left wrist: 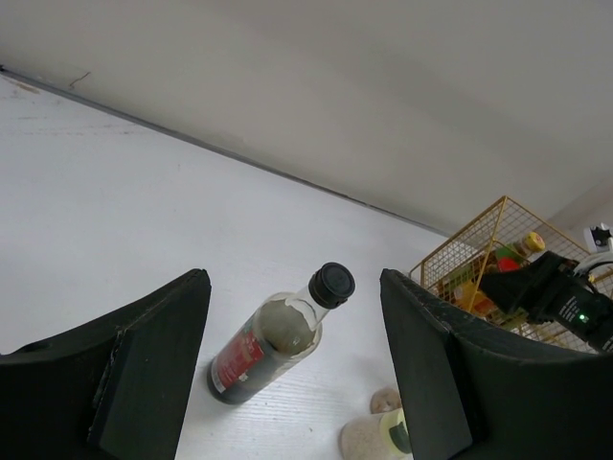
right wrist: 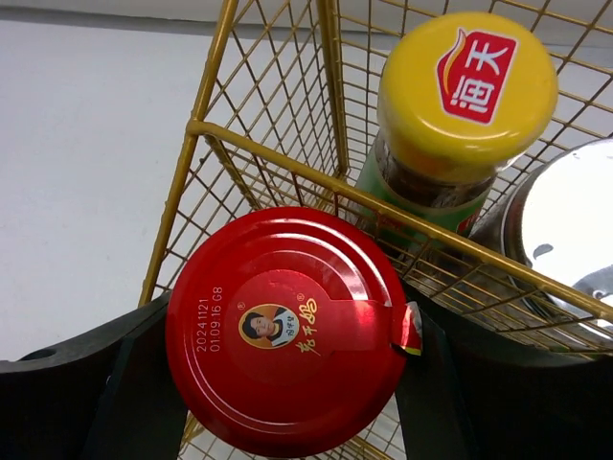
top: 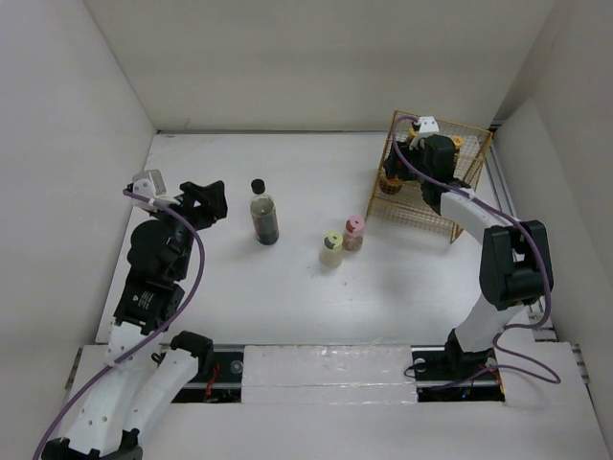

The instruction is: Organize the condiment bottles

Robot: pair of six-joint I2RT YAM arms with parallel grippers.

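The right pincer (right wrist: 292,383) clamped the red-lidded jar (right wrist: 287,331) from either side, its glossy round metal lid poised at a corner of the gold wire basket (right wrist: 206,96). It looked about to be seated beside the yellow-capped bottle (right wrist: 466,91) and silver-lidded jar (right wrist: 565,230) inside. The left pincer (top: 204,199) was spread wide and empty, facing the tall dark bottle (top: 263,216), which was smooth glass and stood upright on the matte white table (top: 287,307), apart from the squat yellow-capped shaker (top: 331,249) and pink-capped shaker (top: 353,232).
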